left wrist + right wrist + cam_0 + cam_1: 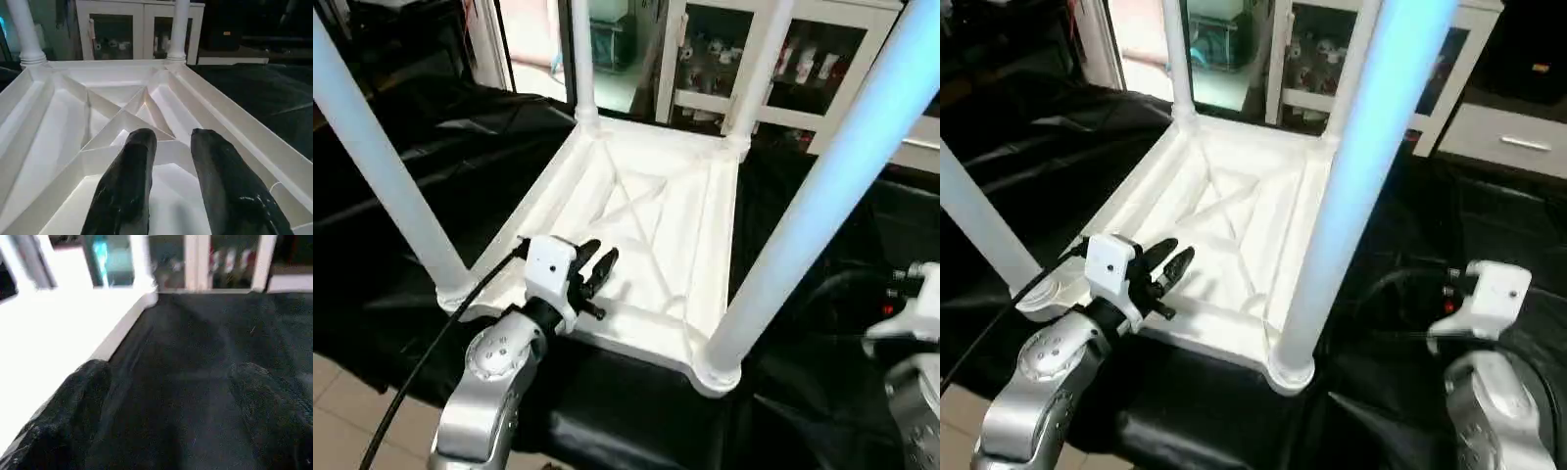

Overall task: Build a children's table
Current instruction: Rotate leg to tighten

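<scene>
The upturned children's table (646, 215) has all four legs in; the left gripper (597, 266), half-open and empty over its near rim, could nudge it; the right gripper (166, 396) hangs wide open, empty

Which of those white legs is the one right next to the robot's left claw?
On the black-covered work table the white tabletop lies upside down, four legs pointing up. The leg stands in the near corner, beside the left gripper; nearest the viewer on that side.

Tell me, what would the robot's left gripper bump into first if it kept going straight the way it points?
Most likely the X-shaped ribs on the upturned table top. The left gripper points low across that underside, fingers slightly apart and holding nothing. Depth is hard to judge, so it might skim above them.
</scene>
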